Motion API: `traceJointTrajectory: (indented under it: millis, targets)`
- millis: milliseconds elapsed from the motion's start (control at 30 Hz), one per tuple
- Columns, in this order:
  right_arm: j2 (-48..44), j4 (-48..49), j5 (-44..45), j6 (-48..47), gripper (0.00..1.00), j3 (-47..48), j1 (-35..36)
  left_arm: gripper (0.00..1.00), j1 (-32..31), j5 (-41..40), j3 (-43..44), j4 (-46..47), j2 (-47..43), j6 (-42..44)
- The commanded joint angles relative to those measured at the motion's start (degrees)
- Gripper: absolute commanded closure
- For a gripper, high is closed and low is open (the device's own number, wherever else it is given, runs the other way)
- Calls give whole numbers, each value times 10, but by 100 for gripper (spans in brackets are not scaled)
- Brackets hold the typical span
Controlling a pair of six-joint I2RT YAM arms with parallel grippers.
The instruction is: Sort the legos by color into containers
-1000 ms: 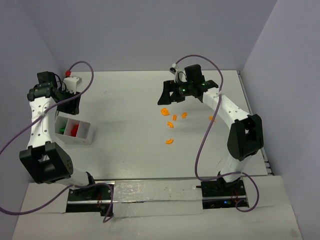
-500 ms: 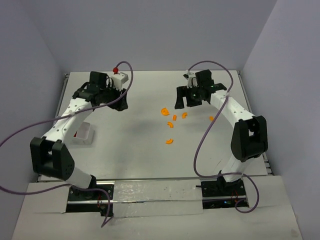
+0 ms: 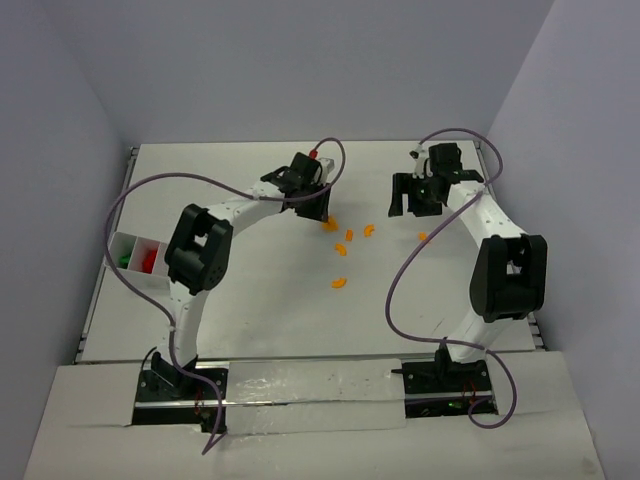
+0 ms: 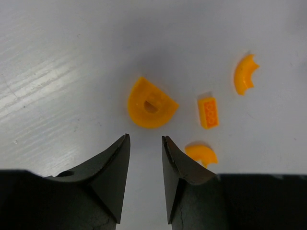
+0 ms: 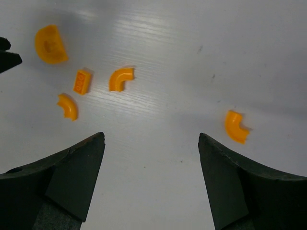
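Several orange legos lie loose mid-table: a half-disc (image 3: 329, 225) (image 4: 151, 103) (image 5: 50, 44), a small block (image 4: 208, 111) (image 5: 82, 81), and curved pieces (image 4: 245, 74) (image 4: 201, 153) (image 5: 120, 78) (image 5: 236, 126) (image 3: 338, 282). My left gripper (image 3: 316, 207) (image 4: 145, 139) hovers just short of the half-disc, its jaws a narrow gap apart with nothing between them. My right gripper (image 3: 413, 200) (image 5: 151, 139) stands wide open over bare table, between the cluster and a lone curved piece (image 3: 424, 237). The white container tray (image 3: 135, 238) sits at the left, holding green legos (image 3: 124, 258) and red legos (image 3: 148, 260).
The left arm (image 3: 240, 210) stretches from the left across to the middle, and its elbow (image 3: 195, 250) overlaps the tray's right end. Grey walls close the table at the back and sides. A fingertip of the left gripper (image 5: 7, 55) shows at the edge of the right wrist view.
The left arm swung from the tray at the left over to the orange pieces, and its jaws narrowed. The right gripper drew back to the right, away from the cluster.
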Motion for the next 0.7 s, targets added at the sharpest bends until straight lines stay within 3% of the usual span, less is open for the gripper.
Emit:
traceJointTrajectory:
  millis: [0,433,533,667]
  targets:
    - [-37,-10,15,-26,15,-13,-28,60,5,-44,49,19,40,-62]
    - [-44,-12,25,-43,15,-22,-66,62,3,-34,88,15,108,-75]
    - [-43,-14,23,-45,15,-20,-73,66,2,-28,90,14,115,-77]
    - [-41,-19,20,-46,16,-15,-77,78,2,-32,96,5,124,-72]
